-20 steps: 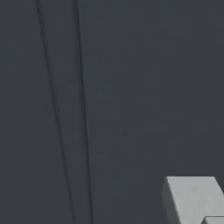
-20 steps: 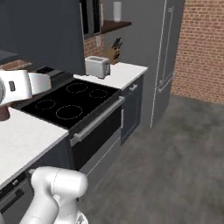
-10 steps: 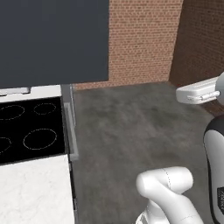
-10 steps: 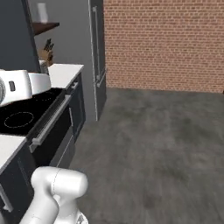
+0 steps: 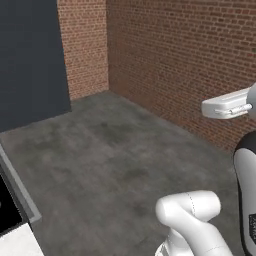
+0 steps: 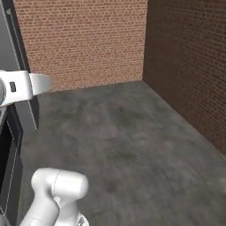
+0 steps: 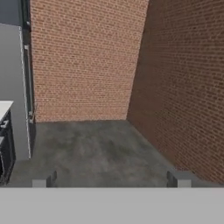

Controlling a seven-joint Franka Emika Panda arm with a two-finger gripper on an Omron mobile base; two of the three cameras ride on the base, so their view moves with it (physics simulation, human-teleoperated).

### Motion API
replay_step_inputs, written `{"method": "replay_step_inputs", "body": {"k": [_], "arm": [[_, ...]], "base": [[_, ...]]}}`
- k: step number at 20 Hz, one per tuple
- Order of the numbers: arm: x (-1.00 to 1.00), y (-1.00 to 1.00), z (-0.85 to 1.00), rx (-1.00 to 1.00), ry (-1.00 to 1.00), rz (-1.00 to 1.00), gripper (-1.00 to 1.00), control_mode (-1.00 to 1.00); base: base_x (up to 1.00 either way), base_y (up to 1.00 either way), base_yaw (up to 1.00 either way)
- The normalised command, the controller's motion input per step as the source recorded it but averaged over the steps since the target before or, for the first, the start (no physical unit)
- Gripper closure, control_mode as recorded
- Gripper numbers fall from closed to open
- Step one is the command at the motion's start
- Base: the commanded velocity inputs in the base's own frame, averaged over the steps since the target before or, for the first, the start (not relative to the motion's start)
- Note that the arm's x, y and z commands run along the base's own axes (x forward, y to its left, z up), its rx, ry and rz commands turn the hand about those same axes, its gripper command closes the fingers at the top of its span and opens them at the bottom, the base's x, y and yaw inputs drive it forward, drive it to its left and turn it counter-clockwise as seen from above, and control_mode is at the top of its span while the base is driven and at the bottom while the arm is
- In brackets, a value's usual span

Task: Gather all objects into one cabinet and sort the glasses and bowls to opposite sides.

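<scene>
Basically no labels or readable text anywhere. Landmark is the brick corner (image 7: 133, 65), where the lighter wall (image 6: 84, 39) meets the darker wall (image 6: 190, 62). Grey concrete floor (image 6: 123, 132) runs open from that corner back to the base, wide bare stretch in both base views.

Gripper (image 7: 109, 178) points at the corner, fingertips (image 7: 43, 179) spread far apart at the bottom of the hand view, nothing between them: open and empty.

Left of the corner, along the lighter wall: tall grey fridge (image 7: 13, 87) with a thin vertical handle, then a bit of white counter (image 7: 4, 107) edge. Dark cabinet panel (image 5: 30, 60) sits left of the corner in the left base view. Stove (image 5: 10, 207) edge with its grey front rail is nearest the base, far from the corner.

Tumbler, mug and bowl aren't visible from here, so can't say where they are.
</scene>
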Motion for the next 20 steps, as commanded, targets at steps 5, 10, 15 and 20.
{"method": "replay_step_inputs", "body": {"k": [5, 10, 15, 20], "arm": [[0.00, 0.00, 0.00, 0.00, 0.00, 0.00, -1.00, 1.00], [0.00, 0.00, 0.00, 0.00, 0.00, 0.00, -1.00, 1.00], [0.00, 0.00, 0.00, 0.00, 0.00, 0.00, -1.00, 1.00], [0.00, 0.00, 0.00, 0.00, 0.00, 0.00, -1.00, 1.00]], "base": [[-0.06, -0.36, -0.69], [0.00, -0.42, -0.70], [0.00, -0.46, -0.70], [0.00, -0.44, -0.71]]}}
